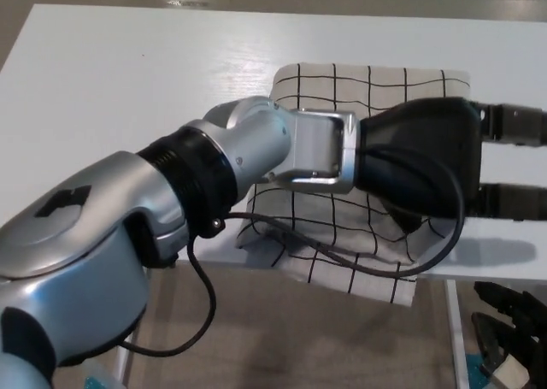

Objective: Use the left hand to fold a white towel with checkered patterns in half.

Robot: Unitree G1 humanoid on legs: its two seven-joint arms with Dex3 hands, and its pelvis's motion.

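The white towel (342, 85) with black checks lies on the white table (128, 81), and its near edge hangs over the table's front edge. My left arm reaches across it from the left and hides its middle. My left hand (436, 167) is over the towel's right side, open. Its two fingers (513, 126) stretch straight out past the towel's right edge with nothing between them. My right hand (508, 329) hangs low at the bottom right, below the table and away from the towel.
A black cable (282, 239) loops from my left forearm across the towel's hanging part. A table leg (453, 329) stands under the front edge at the right. Tan floor shows below the table.
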